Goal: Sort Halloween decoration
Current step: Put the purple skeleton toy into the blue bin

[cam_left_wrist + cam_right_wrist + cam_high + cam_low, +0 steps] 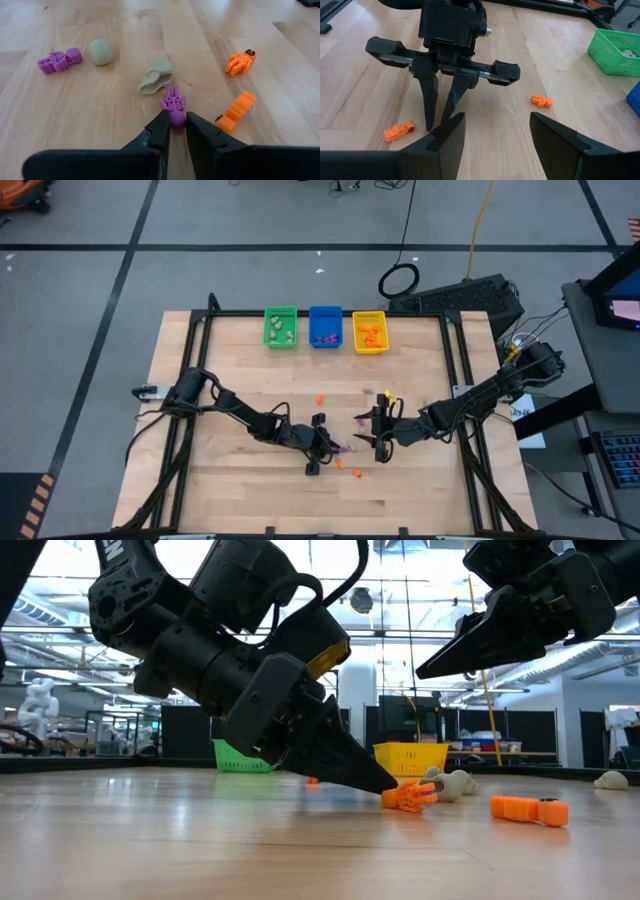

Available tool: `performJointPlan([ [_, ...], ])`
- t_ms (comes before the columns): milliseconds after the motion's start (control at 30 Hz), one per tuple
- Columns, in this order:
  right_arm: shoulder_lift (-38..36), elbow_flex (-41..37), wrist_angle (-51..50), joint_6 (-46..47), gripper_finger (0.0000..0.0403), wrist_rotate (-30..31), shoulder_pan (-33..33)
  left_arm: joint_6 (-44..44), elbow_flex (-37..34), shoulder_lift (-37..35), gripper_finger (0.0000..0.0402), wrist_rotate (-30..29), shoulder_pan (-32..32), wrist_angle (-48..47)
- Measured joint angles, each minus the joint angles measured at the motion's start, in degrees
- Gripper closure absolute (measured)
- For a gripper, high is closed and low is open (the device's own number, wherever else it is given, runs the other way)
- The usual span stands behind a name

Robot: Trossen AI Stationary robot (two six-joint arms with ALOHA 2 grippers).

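- The left pincer [177, 131], low near the bench's [230, 370] middle, grips a purple trinket [173, 104] on the wood.
- The right pincer [496, 131] hangs close beside it, fingers partly open, holding nothing.

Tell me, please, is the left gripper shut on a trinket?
Yes: the left gripper pinches the purple trinket between its fingertips on the table.
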Motion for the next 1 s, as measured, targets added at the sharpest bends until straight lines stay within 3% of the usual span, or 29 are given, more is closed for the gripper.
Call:
performJointPlan([
  [300,0.0,0.0,0.0,0.0,0.0193,0.0,0.0,0.5,0.0,0.0,0.0394,0.0,0.0,-0.2],
  [567,0.0,0.0,0.0,0.0,0.0193,0.0,0.0,-0.2,0.0,0.0,0.0397,0.5,0.0,0.1],
  [667,0.0,0.0,0.0,0.0,0.0193,0.0,0.0,-1.8,0.4,0.0,0.0369,0.3,0.0,-0.1],
  [900,0.0,0.0,0.0,0.0,0.0193,0.0,0.0,-3.4,2.1,0.0,0.0239,-5.8,-1.6,-2.2],
  [1000,0.0,0.0,0.0,0.0,0.0193,0.0,0.0,-4.7,2.1,0.0,0.0204,-8.0,-2.3,-2.4],
])
